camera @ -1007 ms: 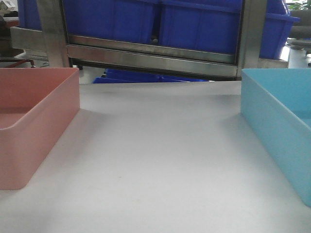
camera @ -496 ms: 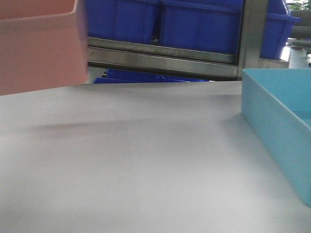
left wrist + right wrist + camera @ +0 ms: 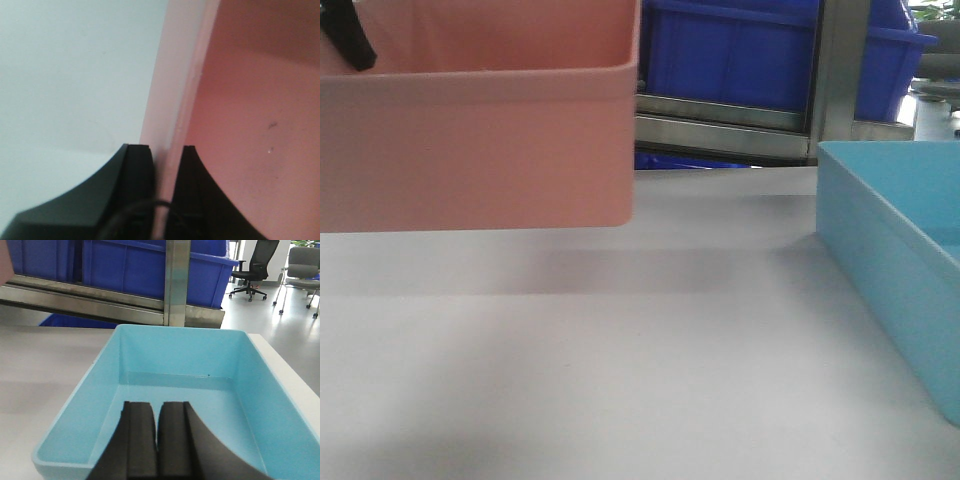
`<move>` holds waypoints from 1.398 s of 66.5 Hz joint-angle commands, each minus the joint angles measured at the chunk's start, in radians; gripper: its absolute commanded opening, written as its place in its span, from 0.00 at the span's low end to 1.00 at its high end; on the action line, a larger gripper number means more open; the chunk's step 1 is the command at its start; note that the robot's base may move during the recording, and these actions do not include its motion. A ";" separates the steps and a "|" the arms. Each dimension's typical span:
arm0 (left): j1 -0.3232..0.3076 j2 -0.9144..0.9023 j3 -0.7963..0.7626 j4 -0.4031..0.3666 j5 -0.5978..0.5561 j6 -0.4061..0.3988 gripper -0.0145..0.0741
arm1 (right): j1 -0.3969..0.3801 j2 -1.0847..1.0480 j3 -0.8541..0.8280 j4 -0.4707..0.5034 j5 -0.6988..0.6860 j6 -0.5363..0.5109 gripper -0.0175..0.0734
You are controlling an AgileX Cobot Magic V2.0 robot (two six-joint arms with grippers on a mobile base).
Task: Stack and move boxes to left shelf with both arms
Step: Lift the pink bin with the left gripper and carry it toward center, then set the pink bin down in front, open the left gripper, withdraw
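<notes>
Pink box (image 3: 470, 150) airborne, blue box (image 3: 890, 260) down on the table (image 3: 650, 380).
Pink box hangs clear of the surface, with its shadow underneath. Left gripper (image 3: 163, 150) is pinched onto its side wall, one finger inside and one outside. Right gripper (image 3: 157, 407) is over the blue box, fingers pressed together and holding nothing.
</notes>
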 commanded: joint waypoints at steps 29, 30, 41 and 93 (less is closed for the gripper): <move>-0.168 0.131 -0.034 -0.022 -0.082 -0.076 0.16 | 0.001 -0.021 -0.020 -0.007 -0.095 -0.002 0.25; -0.169 0.134 -0.034 -0.023 -0.078 -0.084 0.16 | 0.001 -0.021 -0.020 -0.007 -0.095 -0.002 0.25; -0.191 0.150 -0.034 0.003 -0.066 -0.158 0.16 | 0.001 -0.021 -0.020 -0.007 -0.095 -0.002 0.25; -0.277 0.151 0.102 0.154 -0.069 -0.229 0.17 | 0.001 -0.021 -0.020 -0.007 -0.100 -0.002 0.25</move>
